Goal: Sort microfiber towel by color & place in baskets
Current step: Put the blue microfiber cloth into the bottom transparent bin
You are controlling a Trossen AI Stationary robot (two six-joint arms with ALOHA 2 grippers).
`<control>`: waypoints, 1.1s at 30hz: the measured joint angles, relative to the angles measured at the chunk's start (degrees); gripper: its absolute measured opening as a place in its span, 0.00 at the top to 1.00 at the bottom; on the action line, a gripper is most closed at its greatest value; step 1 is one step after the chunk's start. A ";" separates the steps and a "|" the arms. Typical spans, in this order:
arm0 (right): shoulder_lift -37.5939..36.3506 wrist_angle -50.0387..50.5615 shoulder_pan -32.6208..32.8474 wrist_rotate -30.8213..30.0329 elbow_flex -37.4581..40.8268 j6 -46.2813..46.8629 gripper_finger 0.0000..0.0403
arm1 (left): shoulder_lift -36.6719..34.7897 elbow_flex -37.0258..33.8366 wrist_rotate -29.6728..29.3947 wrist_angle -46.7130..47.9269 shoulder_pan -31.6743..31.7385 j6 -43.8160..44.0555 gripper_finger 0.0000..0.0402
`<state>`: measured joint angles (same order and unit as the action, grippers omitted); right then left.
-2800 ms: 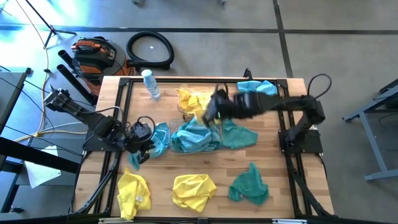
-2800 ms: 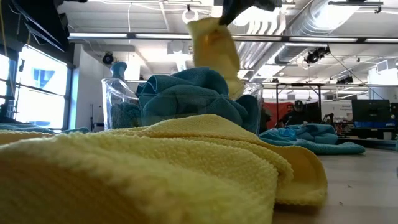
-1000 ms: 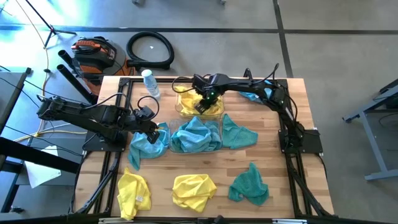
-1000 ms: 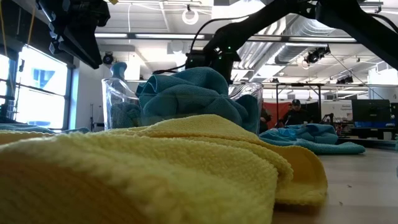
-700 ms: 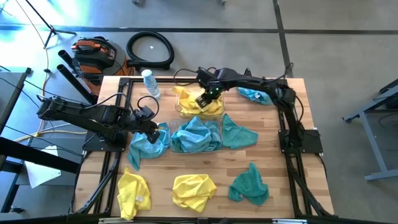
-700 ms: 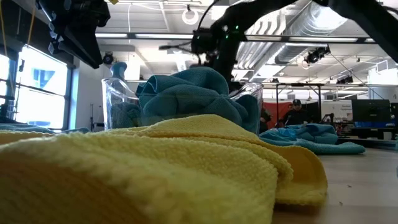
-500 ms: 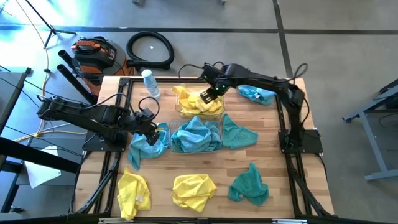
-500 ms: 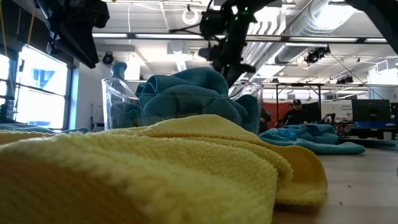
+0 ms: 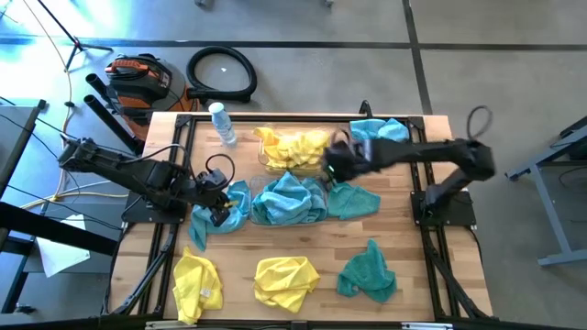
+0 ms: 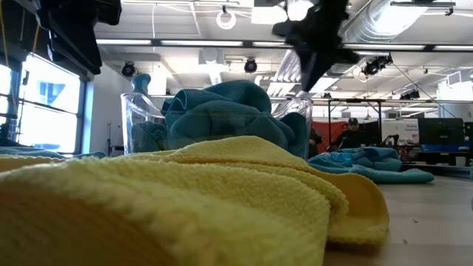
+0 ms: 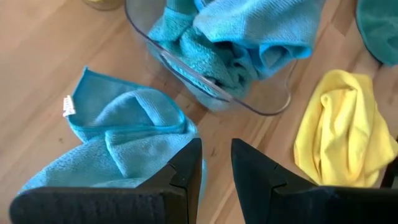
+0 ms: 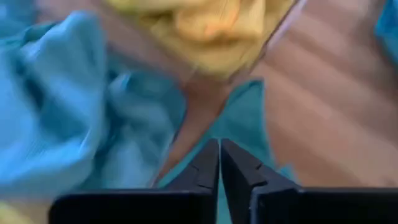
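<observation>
Yellow towels (image 9: 295, 148) fill the far basket (image 9: 268, 161), teal ones (image 9: 286, 198) the near basket (image 9: 320, 181), mid-tabletop. Right hand (image 9: 332, 166) clenched, empty, between baskets. Left hand (image 9: 218, 209) released over loose teal towel (image 9: 223, 209), left side.

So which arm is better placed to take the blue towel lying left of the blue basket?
Left. Its gripper hangs open right over that towel, beside the basket. The right gripper is shut, over the teal towel.
</observation>
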<state>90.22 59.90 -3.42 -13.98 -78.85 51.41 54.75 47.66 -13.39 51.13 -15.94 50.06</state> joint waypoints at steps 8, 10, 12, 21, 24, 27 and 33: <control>-13.90 -4.90 15.83 -8.38 14.99 19.69 0.99 | 3.84 0.00 -0.02 1.22 -0.13 1.34 0.81; -15.60 -5.17 19.16 -9.95 17.50 24.51 1.00 | 5.94 0.00 -0.09 2.18 0.26 0.81 0.81; -16.45 -6.02 21.82 -11.15 19.42 28.19 1.00 | 7.88 0.00 -0.17 2.72 0.54 0.30 0.81; -16.62 -8.32 27.57 -11.95 23.10 30.98 1.00 | 15.23 0.01 1.83 6.32 0.98 3.31 0.78; -16.62 -8.27 28.82 -11.52 23.24 30.53 1.00 | 16.58 0.00 3.21 7.53 0.91 4.96 0.72; -16.62 -8.32 29.99 -11.49 23.24 29.60 1.00 | 17.64 0.00 3.11 7.76 0.91 5.27 0.65; -16.62 -7.93 32.06 -11.49 23.24 29.12 1.00 | 18.55 -5.23 5.01 4.01 0.99 5.44 0.56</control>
<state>73.60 51.97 28.64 -25.47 -55.61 80.53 73.30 42.43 -8.38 55.15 -14.95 55.51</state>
